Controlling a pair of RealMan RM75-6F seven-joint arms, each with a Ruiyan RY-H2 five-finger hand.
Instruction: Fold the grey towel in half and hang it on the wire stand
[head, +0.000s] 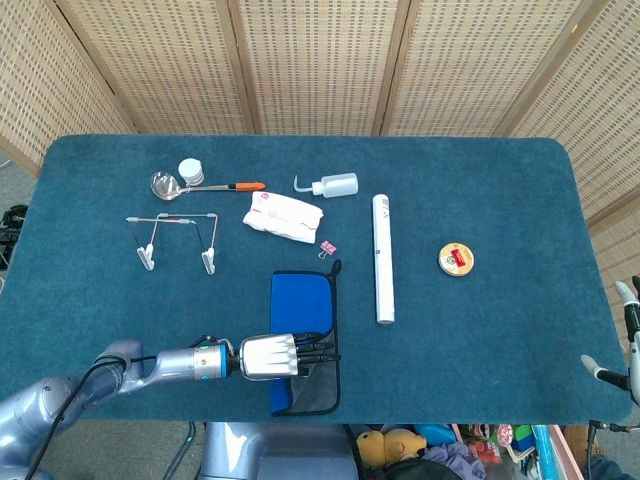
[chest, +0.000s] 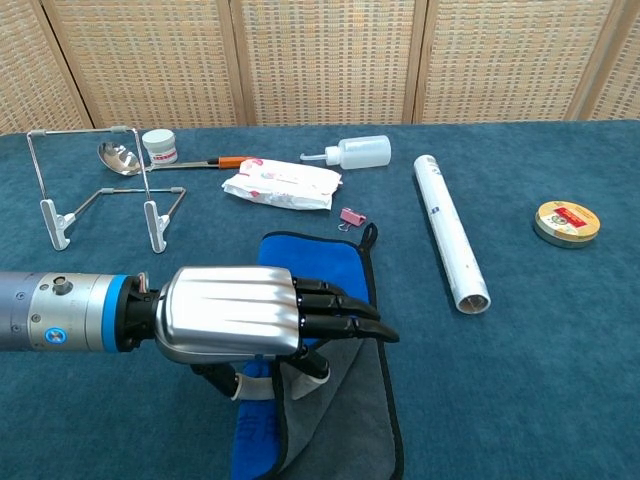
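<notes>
Grey towel (chest: 335, 415) edge pinched by left robot hand (chest: 255, 320), fold step underway; next: carry edge across, then lift toward wire stand (chest: 95, 190).

The left hand (head: 270, 357) lies over the towel (head: 310, 310), wire stand (head: 178, 238) behind-left, tube (head: 383, 258) right.
</notes>
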